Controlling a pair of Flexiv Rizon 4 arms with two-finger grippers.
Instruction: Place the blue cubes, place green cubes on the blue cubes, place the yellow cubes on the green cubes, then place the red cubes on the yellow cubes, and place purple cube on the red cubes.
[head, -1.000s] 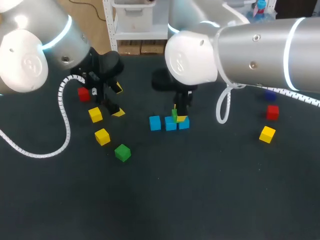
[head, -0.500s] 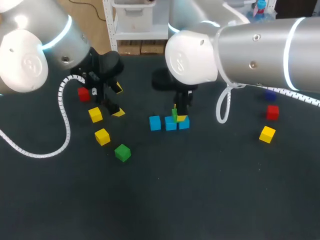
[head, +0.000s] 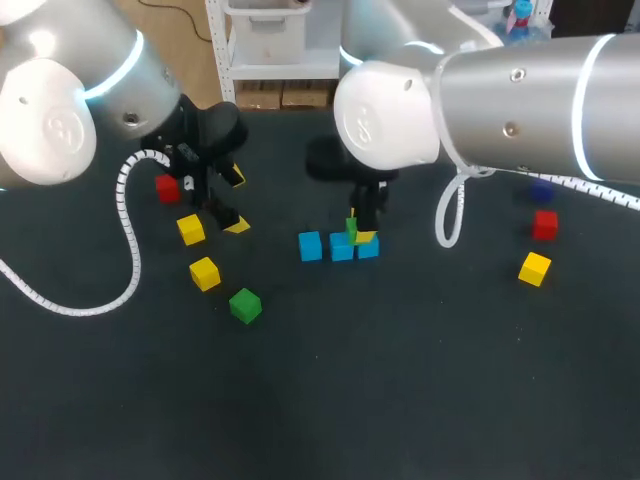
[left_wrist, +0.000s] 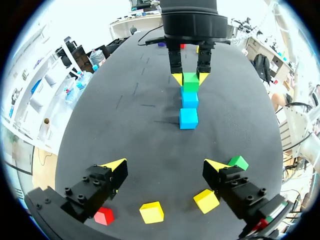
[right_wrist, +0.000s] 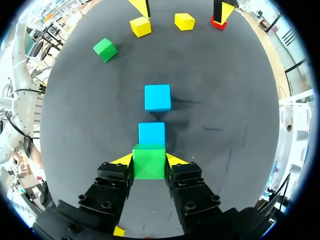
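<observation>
Over the matte black tabletop (head: 400, 400), the right claw (right_wrist: 149, 160) pinches a smooth green cube (right_wrist: 149, 166) between wedge-shaped yellow tips, just above the blue cubes (right_wrist: 157, 97). The left claw (left_wrist: 165, 167) gapes wide near yellow cubes (left_wrist: 151, 212).

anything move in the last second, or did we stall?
Barely. The right arm drifted a touch toward the head view's right. The right gripper stays shut on the green cube over the blue cubes. Nothing was grabbed or released. The left gripper stays open and unmoved, and so do the loose cubes.
</observation>
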